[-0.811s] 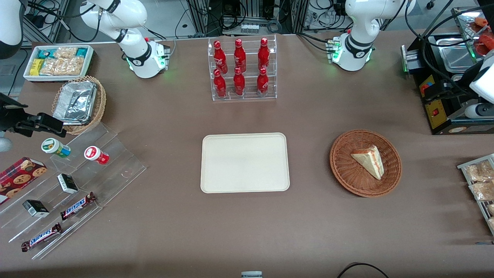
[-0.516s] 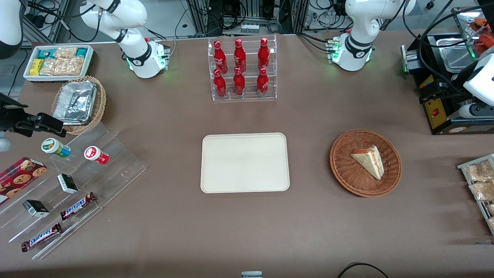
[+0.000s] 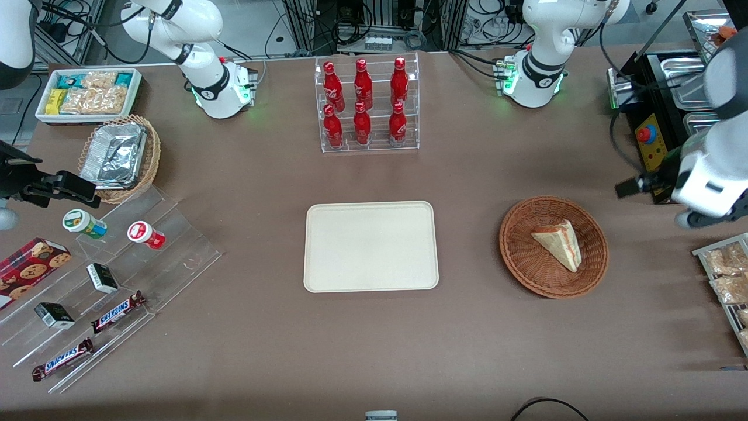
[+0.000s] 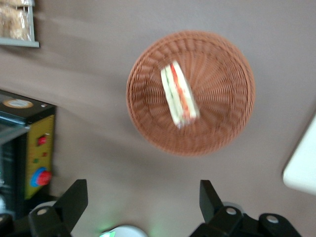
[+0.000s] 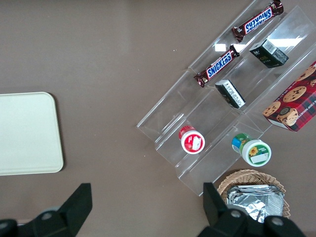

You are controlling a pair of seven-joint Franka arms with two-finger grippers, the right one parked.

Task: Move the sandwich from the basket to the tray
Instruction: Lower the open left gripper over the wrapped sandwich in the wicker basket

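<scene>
The left arm's gripper (image 4: 140,207) is hanging above the tabletop (image 3: 374,345) toward the working arm's end, just beside the basket (image 3: 520,266) and not yet over it. Its jaws are spread wide and holding nothing, which I take as readiness to come down around the wedge. The sandwich (image 3: 558,244) is lying on its side in the basket, below the jaws and a little off from them, with its striped cut edge showing in the wrist view (image 4: 178,94); lying that way it is offering its two flat bread faces, probably the surfaces to pinch. The tray (image 3: 370,246) is sitting bare in the middle of the tabletop, well apart from the jaws, with the basket between the two, so I judge the carry will be short. In the front view the arm is cut off at the frame edge, and the fingertips are hard to make out there. The wrist view is smeared.
</scene>
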